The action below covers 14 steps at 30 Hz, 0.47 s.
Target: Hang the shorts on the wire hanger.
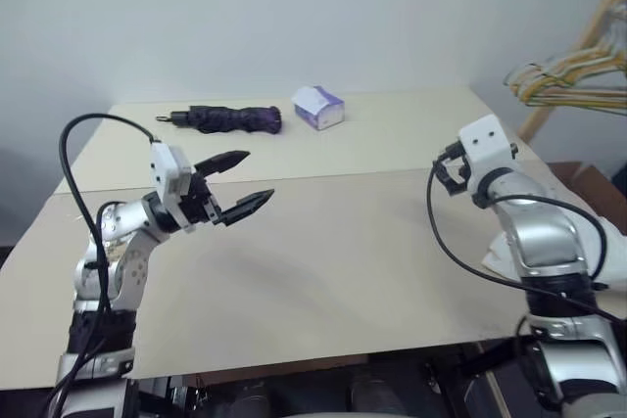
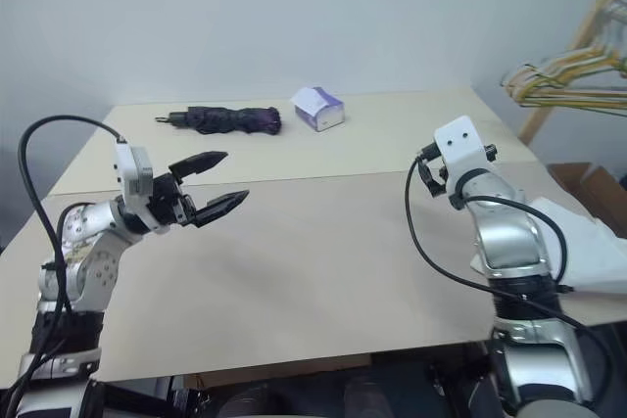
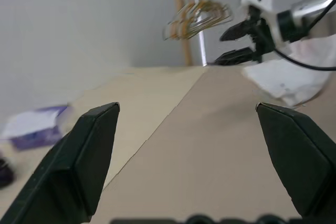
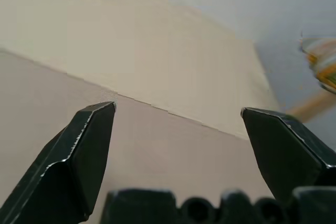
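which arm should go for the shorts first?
Right, probably. The shorts lie at the table's right edge beside the right arm; its tool is open and empty. The left tool, also open, hangs over the table's far-left side.

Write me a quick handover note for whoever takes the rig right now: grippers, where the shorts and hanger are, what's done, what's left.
Left gripper: open, empty, above the table's left part.
Right gripper: open, empty, above the table's right side.
Shorts: white cloth lying at the table's right edge, beside the right arm, partly hidden by it. Not gripped.
Wire hanger: I cannot pick it out; a bunch of coloured hangers hangs on a wooden rack at far right.
Also on the table, at the far side: a folded dark umbrella and a tissue box.
Done: nothing visible yet.
Left: locate the wire hanger, pick up the shorts, hang them.
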Motion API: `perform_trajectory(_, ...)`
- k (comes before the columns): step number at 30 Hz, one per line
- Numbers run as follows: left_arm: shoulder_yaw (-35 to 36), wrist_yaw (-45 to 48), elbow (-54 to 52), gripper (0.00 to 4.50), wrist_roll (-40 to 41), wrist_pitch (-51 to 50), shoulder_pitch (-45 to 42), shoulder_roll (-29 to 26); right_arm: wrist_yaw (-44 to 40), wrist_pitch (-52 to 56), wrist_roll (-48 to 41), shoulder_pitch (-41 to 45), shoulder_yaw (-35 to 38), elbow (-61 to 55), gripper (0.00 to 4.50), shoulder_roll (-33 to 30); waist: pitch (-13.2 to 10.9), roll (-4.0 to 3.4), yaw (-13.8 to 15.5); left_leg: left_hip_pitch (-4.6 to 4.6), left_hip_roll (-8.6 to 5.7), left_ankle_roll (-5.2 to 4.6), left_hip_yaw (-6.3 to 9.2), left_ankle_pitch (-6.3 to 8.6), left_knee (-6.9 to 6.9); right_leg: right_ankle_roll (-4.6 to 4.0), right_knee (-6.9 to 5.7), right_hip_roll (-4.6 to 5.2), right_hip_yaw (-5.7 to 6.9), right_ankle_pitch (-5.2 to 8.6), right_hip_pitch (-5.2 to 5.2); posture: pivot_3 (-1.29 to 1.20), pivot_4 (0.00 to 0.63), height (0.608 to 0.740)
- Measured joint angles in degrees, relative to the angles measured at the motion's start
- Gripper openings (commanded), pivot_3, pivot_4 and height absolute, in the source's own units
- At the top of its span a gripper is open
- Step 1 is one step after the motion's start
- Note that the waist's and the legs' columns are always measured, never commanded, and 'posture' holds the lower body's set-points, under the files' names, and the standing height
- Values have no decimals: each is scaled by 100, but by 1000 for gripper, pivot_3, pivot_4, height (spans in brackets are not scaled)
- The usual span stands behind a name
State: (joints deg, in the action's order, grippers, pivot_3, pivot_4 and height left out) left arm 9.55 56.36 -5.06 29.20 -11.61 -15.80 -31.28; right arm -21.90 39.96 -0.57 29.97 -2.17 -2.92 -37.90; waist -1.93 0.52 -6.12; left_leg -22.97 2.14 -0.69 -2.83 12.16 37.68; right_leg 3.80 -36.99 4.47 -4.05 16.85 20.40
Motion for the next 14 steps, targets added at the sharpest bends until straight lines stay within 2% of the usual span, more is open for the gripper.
perform_trajectory(4,-14,-356,-232,4500,-174,-21,296,-3,-732,-466,-15,-254,-385,-304,4459,-204,-2,8,310,-4,5,0,-28,0,0,-13,-1,-5,1,-8,13,71,0,740)
perform_trajectory(8,-139,-542,-308,4500,-486,-48,462,-119,-1243,-611,116,-439,-893,-421,4459,-404,-2,13,498,-31,2,0,-54,0,4,-15,-1,-3,0,-9,42,80,0,740)
perform_trajectory(14,-205,-563,-299,4500,-624,-53,512,-129,-1284,-697,433,-521,-1142,-419,4459,-321,-1,18,665,-78,5,1,-57,-2,8,-20,-8,-8,3,-11,88,82,0,740)
